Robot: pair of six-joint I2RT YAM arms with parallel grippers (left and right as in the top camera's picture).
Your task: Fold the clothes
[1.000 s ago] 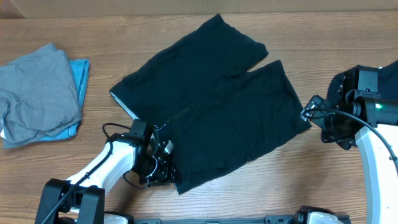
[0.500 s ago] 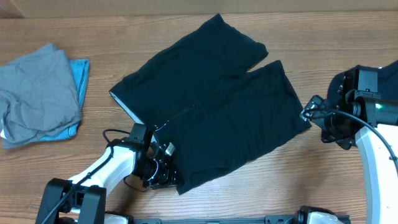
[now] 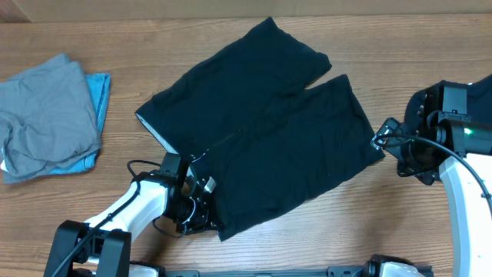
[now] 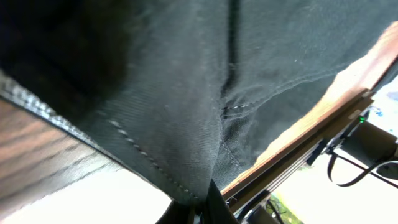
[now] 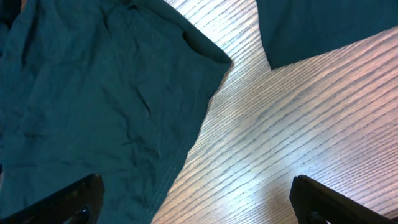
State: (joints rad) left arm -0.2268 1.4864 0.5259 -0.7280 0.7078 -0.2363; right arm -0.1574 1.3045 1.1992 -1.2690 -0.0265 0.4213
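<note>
Two arms at a wood-grain table. Black pants lie flat mid-table on a diagonal, waist near-left, both legs running far-right. Left gripper is pinched tight on the near waist corner; its wrist view shows the stitched hem caught btw the jaws. Right gripper gapes wide, empty, just beside a leg hem. Tip: lift the corner low & slow, keep the cloth taut, match edges. Fabric thin, matte, lightly creased. Grey piece lies folded over a light-blue piece, far left.
</note>
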